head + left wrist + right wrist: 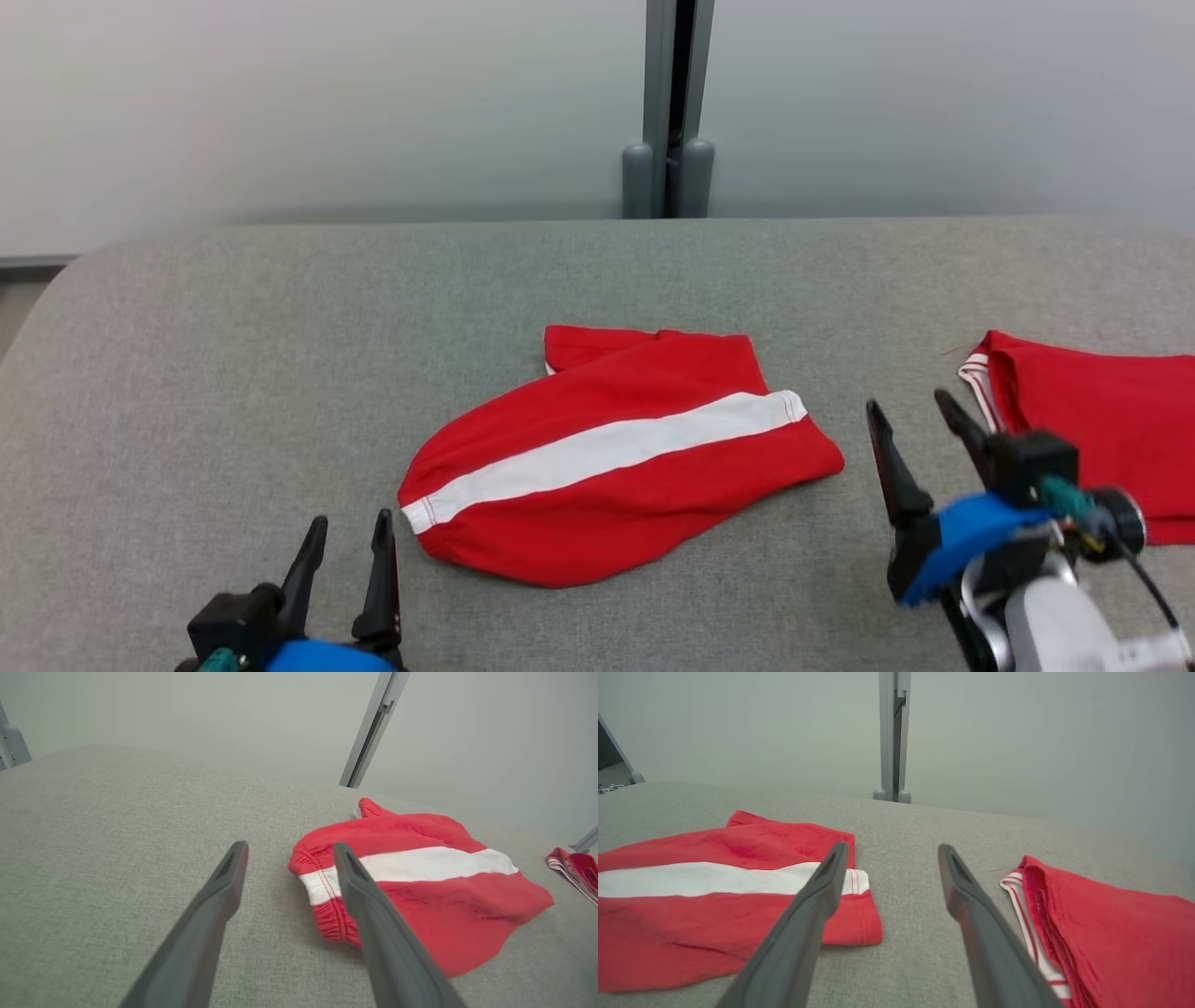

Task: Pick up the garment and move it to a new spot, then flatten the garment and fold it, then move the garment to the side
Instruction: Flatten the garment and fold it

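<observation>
The left tool (352, 518) and right tool (906, 401) are held low, pointed forward, jaws spread wide and empty; the striped red garment (616, 467) is laid between them.

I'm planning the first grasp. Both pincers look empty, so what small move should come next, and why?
Probably ease the left pincer forward and to the right, onto the left end of the striped garment. It and the right pincer stand open and empty, the garment lies untouched, and that end is nearest.
</observation>
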### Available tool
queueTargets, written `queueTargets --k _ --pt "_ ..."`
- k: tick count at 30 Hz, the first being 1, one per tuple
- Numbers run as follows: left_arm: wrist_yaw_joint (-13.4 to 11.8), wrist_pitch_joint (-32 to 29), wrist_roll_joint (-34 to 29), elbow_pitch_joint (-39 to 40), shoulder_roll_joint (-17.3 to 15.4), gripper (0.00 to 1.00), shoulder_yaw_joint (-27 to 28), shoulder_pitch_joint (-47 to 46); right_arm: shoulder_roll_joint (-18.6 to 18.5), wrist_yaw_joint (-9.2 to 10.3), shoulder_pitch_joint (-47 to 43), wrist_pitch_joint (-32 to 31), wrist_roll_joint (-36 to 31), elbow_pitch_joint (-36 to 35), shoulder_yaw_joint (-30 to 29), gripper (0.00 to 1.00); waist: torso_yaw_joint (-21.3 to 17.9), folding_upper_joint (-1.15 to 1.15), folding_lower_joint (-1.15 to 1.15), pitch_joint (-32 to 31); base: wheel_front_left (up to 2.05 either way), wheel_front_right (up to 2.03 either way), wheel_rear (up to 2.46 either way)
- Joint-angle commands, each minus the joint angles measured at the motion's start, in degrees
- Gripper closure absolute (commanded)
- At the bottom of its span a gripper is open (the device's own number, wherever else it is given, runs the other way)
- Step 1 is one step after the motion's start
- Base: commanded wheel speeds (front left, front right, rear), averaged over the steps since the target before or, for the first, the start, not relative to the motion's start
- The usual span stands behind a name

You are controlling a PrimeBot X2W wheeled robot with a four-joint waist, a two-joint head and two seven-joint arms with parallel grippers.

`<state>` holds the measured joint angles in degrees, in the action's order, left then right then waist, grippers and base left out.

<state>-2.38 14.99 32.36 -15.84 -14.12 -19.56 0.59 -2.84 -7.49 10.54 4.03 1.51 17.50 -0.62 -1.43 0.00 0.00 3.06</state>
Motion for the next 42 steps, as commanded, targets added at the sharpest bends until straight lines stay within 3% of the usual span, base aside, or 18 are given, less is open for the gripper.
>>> queueTargets --k 1,4,8,11,17,28,42 --pt "0.36 0.26 -0.3 0.21 0.02 0.0 -0.15 -1.23 -0.1 0.0 1.25 -0.87 -0.25 -0.07 -0.22 0.0 0.67 0.0 0.0 0.83 0.0 0.0 0.0" --pt "0.43 0.26 -0.78 0.63 0.33 0.0 -0.51 -2.53 -0.09 0.0 8.05 -9.49 -2.52 1.72 -0.77 0.0 2.12 0.0 0.0 3.1 0.0 0.0 0.0" --pt "0.87 0.26 -0.88 0.36 0.51 0.0 -0.58 -3.67 -0.35 0.0 12.69 -15.79 -2.35 4.48 -0.84 0.0 3.49 0.0 0.0 4.75 0.0 0.0 0.0" --pt "1.27 0.26 -1.15 -0.17 0.85 0.0 -0.55 -4.97 -2.43 0.0 17.51 -23.4 2.47 8.91 0.76 0.0 5.32 0.0 0.0 6.72 0.0 0.0 0.0" --pt "1.92 0.26 -1.78 -0.97 1.25 0.0 -0.32 -6.34 -5.99 0.0 21.16 -29.16 8.42 13.85 3.37 0.0 7.34 0.0 0.0 8.76 0.0 0.0 0.0" --pt "2.41 0.26 -2.66 -1.45 1.37 0.0 0.44 -6.69 -9.13 0.0 19.74 -31.67 16.52 15.83 7.95 0.0 7.87 0.0 0.0 9.29 0.0 0.0 0.0" --pt "2.15 0.27 -3.21 -1.21 1.06 0.0 0.31 -7.34 -10.04 0.0 20.12 -27.57 21.84 13.99 16.38 0.0 6.73 0.0 0.0 10.16 0.0 0.0 0.0"
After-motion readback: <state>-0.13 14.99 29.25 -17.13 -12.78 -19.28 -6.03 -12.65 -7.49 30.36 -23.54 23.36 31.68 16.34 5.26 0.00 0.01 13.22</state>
